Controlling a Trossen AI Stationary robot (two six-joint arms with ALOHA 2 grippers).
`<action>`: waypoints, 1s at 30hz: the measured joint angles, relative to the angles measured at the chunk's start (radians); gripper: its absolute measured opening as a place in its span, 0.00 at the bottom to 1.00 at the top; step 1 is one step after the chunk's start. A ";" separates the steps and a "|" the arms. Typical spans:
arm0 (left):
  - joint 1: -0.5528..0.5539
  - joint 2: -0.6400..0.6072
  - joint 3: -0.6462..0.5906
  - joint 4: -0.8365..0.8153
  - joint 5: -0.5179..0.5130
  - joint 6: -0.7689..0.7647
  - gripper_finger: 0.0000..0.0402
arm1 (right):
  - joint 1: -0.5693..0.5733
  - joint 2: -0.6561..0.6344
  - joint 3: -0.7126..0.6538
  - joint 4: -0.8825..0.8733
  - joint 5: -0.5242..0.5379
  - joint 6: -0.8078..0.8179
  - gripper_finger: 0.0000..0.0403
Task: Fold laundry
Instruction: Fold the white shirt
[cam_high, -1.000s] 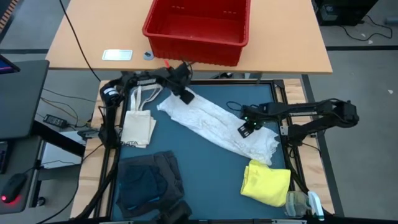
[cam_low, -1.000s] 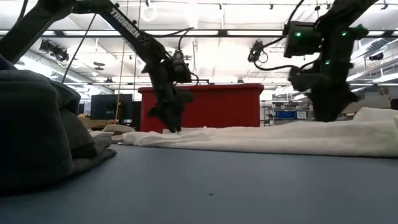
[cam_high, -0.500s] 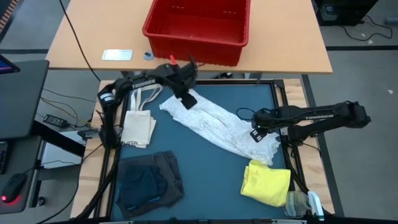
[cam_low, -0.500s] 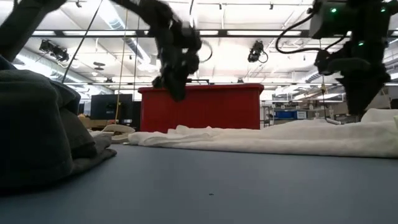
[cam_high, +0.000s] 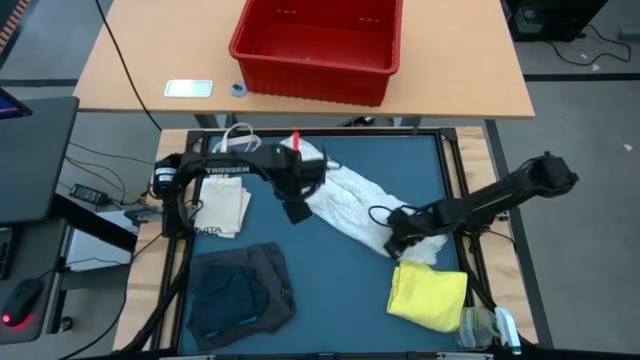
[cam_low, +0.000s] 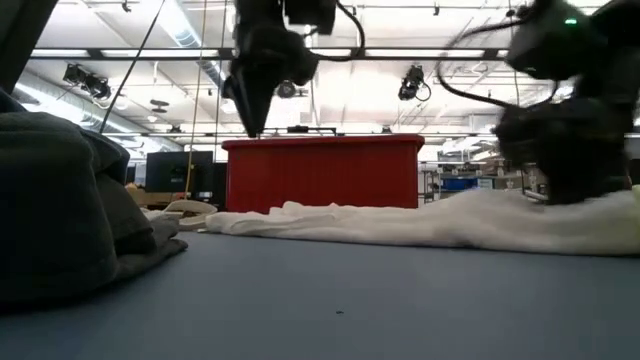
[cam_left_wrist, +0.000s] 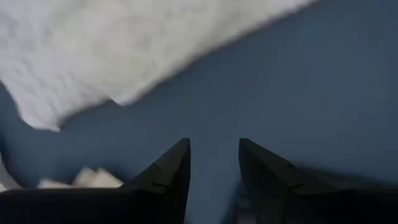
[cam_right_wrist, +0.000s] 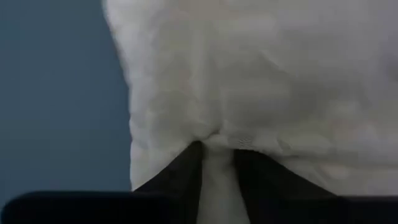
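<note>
**Table and its load**

Table (cam_high: 360, 290): dark blue top in a pale wood frame. Lying on it:
- White lacy garment (cam_high: 350, 195), spread between the left tool (cam_high: 297, 210) and the right tool (cam_high: 392, 243), its edge pinched in the right tool.
- Yellow garment (cam_high: 430, 293), folded just beside the right tool.
- Cream tote bag (cam_high: 222, 205), beside the left tool.
- Dark grey garment (cam_high: 240, 295), lying near the left tool.
- Clear plastic item (cam_high: 485, 327), beyond the yellow garment.
</note>
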 joint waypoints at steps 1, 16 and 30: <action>-0.016 0.000 0.000 -0.015 -0.001 -0.017 0.35 | -0.010 0.053 0.003 0.085 -0.006 -0.010 0.27; -0.249 -0.102 0.000 -0.131 -0.007 -0.270 0.35 | 0.053 0.638 0.663 0.333 -0.249 -0.237 0.23; -0.484 -0.109 -0.174 0.313 -0.113 -0.052 0.37 | 0.004 0.306 0.650 -0.295 -0.051 -0.855 0.30</action>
